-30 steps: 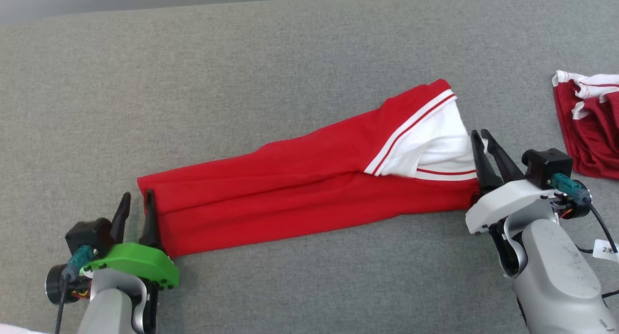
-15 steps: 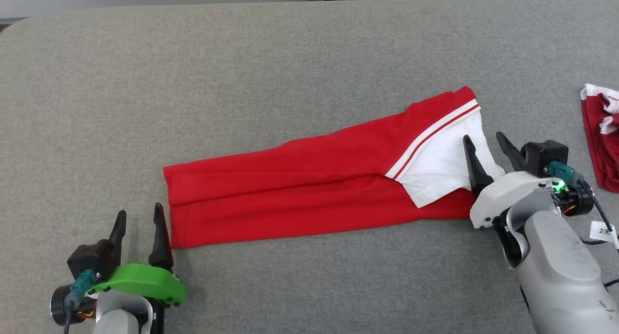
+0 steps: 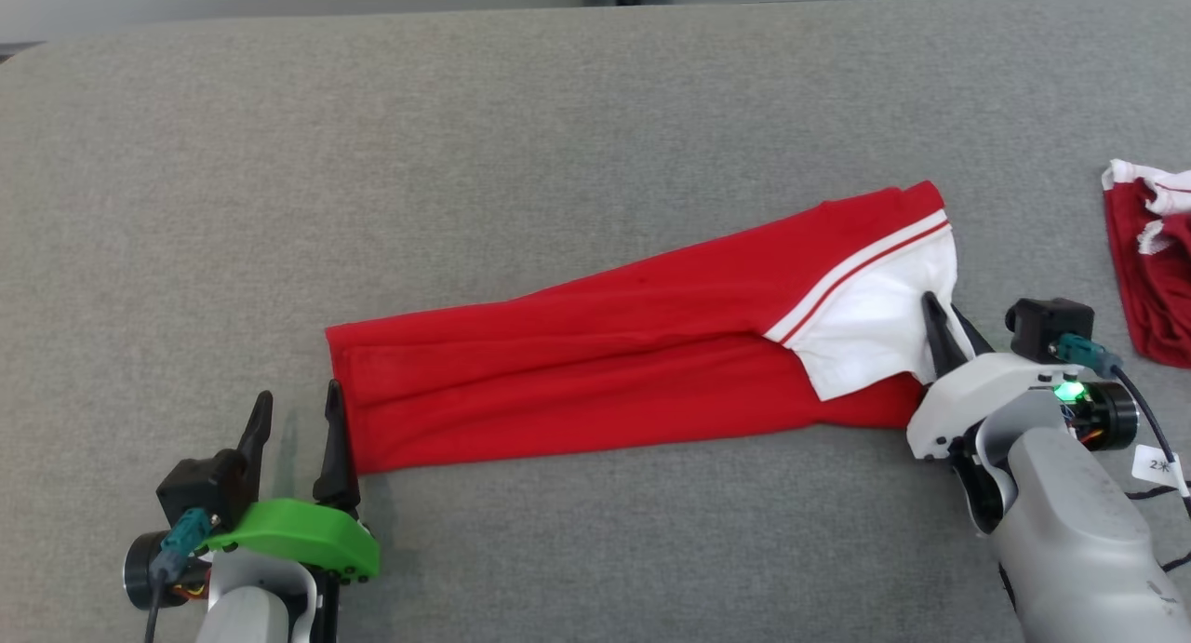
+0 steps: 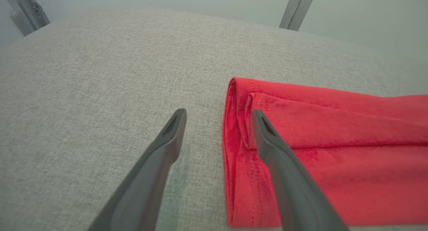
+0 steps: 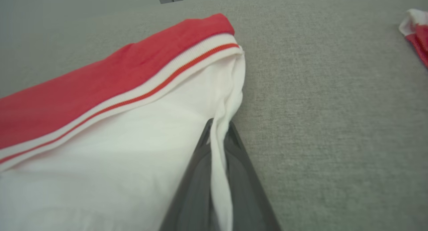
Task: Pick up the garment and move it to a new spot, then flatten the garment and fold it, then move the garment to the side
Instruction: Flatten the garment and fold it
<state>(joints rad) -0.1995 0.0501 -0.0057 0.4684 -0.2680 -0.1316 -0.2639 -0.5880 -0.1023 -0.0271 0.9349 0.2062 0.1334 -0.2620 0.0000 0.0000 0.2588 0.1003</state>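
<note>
1. Half a second back the right fingers (image 3: 936, 341) stood spread over the white end of the garment (image 3: 605, 373). Now they are pinched together on it. The left fingers (image 3: 335, 448) have come closer to the red end.
2. In the right wrist view, the right fingers (image 5: 194, 194) are clenched on a thin white fold of the garment (image 5: 100, 137), which runs up between them.
3. The left fingers (image 4: 284, 177) are released and stand wide apart. One is over the hemmed red end of the garment (image 4: 334, 130) and the other is over bare worktop (image 4: 83, 90). Whether the first one touches the cloth cannot be told.
4. The garment lies long and narrow, doubled lengthwise, across the middle of the grey worktop (image 3: 465, 159). Its red end points to the robot's left. The white panel, edged with a white band and a thin red stripe, is at the right, and that end slants farther from the robot.
5. A second red-and-white cloth (image 3: 1154, 271) lies crumpled at the right edge of the worktop, well apart from the garment. It also shows in the right wrist view (image 5: 418, 33).
6. A green cover (image 3: 298, 531) sits behind the left fingers, and a small green light (image 3: 1068, 390) glows on the right wrist.
</note>
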